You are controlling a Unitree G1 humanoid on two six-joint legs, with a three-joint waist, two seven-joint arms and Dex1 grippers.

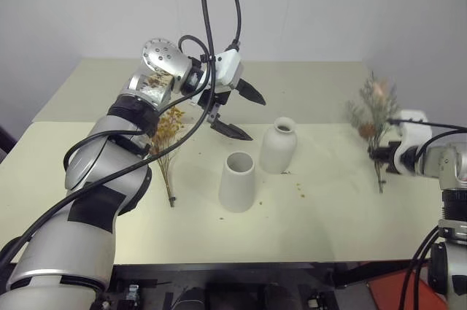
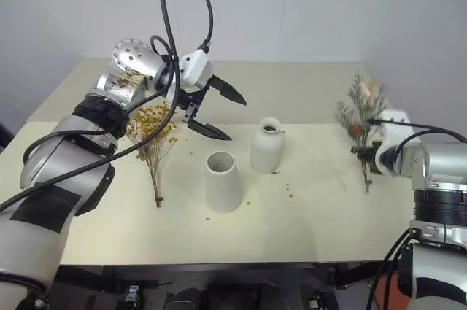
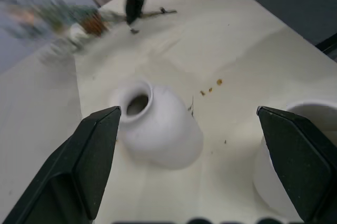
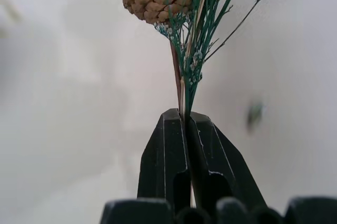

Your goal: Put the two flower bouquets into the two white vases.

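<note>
While the right gripper (image 4: 185,124) clamps the sprig bunch (image 2: 359,111), the left gripper (image 2: 219,114) gapes empty — above both vases (image 2: 267,145).

a bare lab-like test space: plain cream table (image 1: 328,230), blank white walls (image 1: 87,4), trailing robot cables (image 1: 219,4)

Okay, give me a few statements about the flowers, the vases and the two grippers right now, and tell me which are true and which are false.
1. The right gripper is shut on the grey-green sprig bunch. True.
2. The yellow bunch stands in the tapered vase. False: it lies on the table, left of that vase.
3. The left gripper is open and holds nothing. True.
4. Both vases already hold flowers. False: the tapered vase and the narrow-necked vase are both empty.
5. The narrow-necked vase has tipped over. False: it stands upright.
</note>
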